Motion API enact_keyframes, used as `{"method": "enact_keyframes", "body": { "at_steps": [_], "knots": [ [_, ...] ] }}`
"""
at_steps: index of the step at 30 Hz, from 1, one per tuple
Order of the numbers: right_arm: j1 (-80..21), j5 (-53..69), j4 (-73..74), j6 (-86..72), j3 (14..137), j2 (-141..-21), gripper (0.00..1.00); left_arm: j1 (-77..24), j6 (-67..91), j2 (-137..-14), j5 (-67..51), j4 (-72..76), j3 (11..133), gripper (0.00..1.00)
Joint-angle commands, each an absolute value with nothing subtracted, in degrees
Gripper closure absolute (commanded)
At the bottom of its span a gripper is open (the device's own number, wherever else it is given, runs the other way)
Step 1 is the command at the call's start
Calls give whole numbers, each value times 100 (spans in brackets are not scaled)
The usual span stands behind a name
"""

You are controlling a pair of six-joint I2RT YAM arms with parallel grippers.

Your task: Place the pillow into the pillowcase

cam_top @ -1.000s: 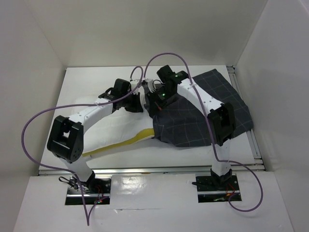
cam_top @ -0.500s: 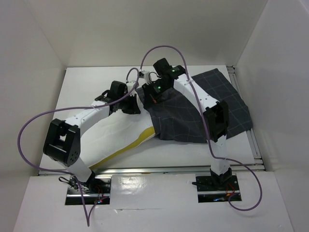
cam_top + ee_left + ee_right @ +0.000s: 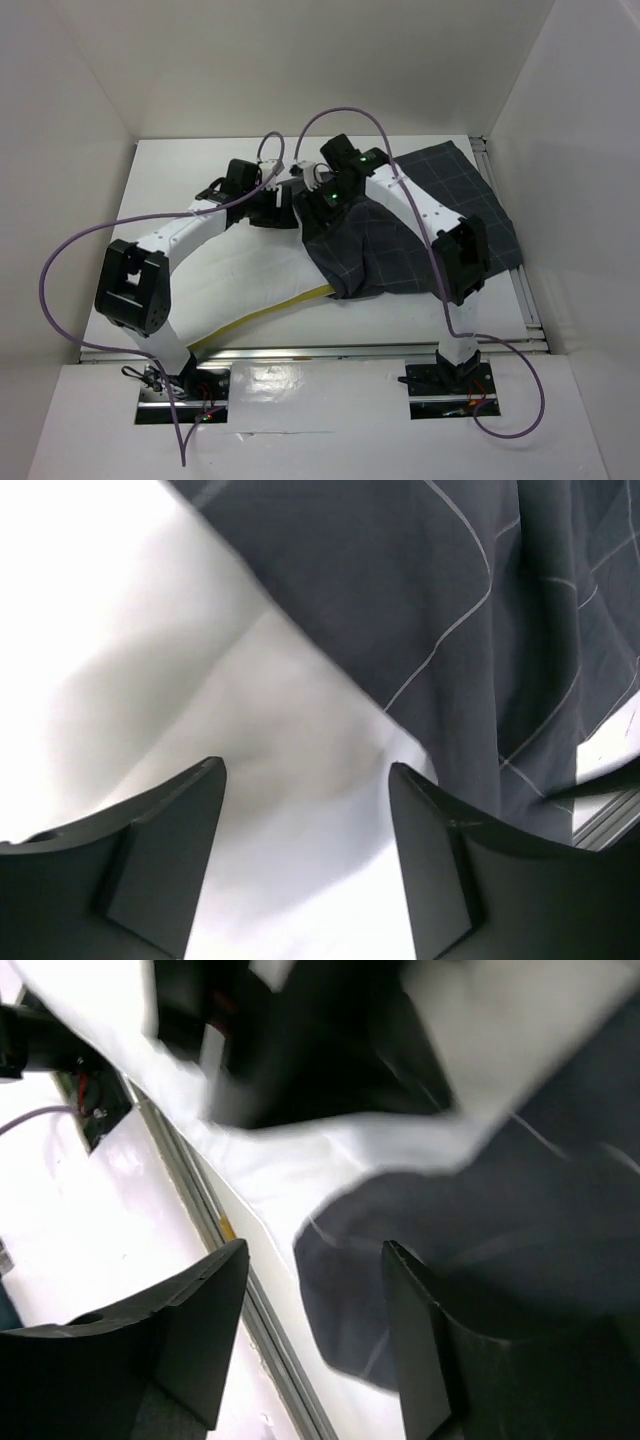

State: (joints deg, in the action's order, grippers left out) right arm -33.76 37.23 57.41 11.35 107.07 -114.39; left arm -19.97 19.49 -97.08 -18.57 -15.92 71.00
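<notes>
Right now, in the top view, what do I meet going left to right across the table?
pillow → left claw → right claw → pillowcase

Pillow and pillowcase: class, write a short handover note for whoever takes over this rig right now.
Left hand: open, empty, above the pillow.
Right hand: open, empty, above the edge of the pillowcase.
Things: the pillowcase lies at the right, its left edge overlapping the pillow's right end.
Done: the case seems to be started over that end.
Left: most of the pillow, including its yellow band, is uncovered. Probably regrip the opening and draw it along.
</notes>
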Motion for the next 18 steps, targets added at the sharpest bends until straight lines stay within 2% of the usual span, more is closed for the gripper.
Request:
{"method": "enact_keyframes", "body": {
  "at_steps": [1,8,11,15,18],
  "knots": [
    [-2911,3192,5502,1003,10504,-10488,35,-1785,1811,-9141,-1644,-1810,7277,20],
    [-1953,2646,4590,939,9652,-9275,33,-1731,591,-8263,-1354,-2460,7093,18],
    [-1951,2646,4588,1186,9186,-8966,33,-1905,-577,-7858,-1459,-3249,7041,15],
    [-1951,2882,4439,1450,8335,-8526,33,-2522,-2028,-6956,-670,-3621,6349,10],
    [-2012,2988,4438,1512,7860,-8228,33,-2733,-2916,-6374,-545,-3787,5812,5]
  ]
}}
